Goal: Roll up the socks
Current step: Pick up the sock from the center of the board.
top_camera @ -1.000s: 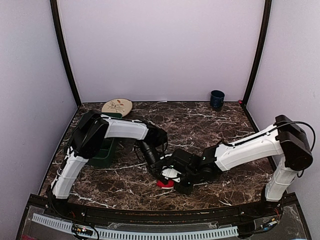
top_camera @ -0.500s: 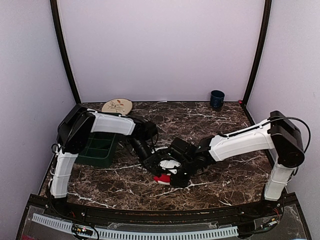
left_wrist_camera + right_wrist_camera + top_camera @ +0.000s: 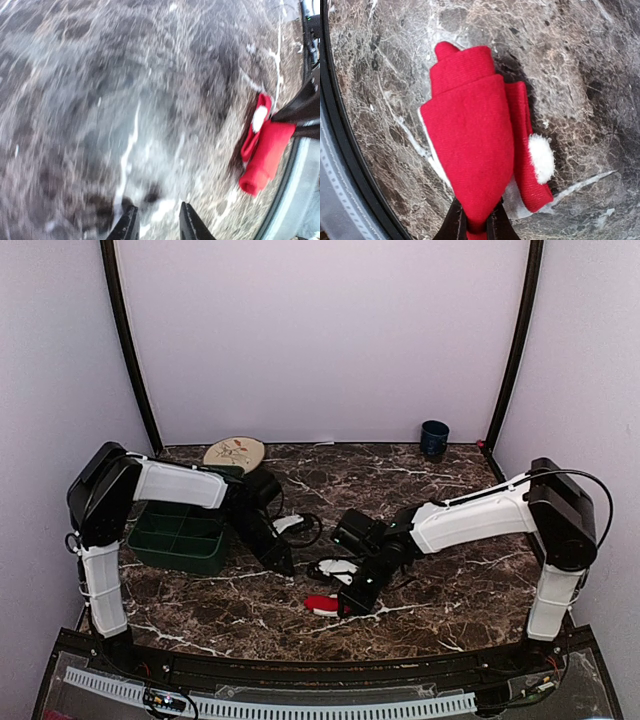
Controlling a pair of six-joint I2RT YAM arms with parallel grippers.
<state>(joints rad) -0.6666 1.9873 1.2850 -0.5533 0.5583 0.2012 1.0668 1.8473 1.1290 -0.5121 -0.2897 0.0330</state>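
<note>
The right gripper (image 3: 476, 221) pinches the narrow end of the red fabric sock with white trim and a white pompom (image 3: 470, 135). The sock is partly rolled into a loose cone and lies on the dark marbled counter (image 3: 580, 60) near its front edge. The left gripper (image 3: 157, 226) hangs empty, jaws slightly spread, well apart from the sock. To roll well, the right gripper should hold firm tension while turning, so the layers tighten evenly and the trim tucks in.

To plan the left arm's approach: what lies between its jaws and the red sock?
Only bare marble table lies between the left gripper and the red sock, as the left wrist view shows.
</note>
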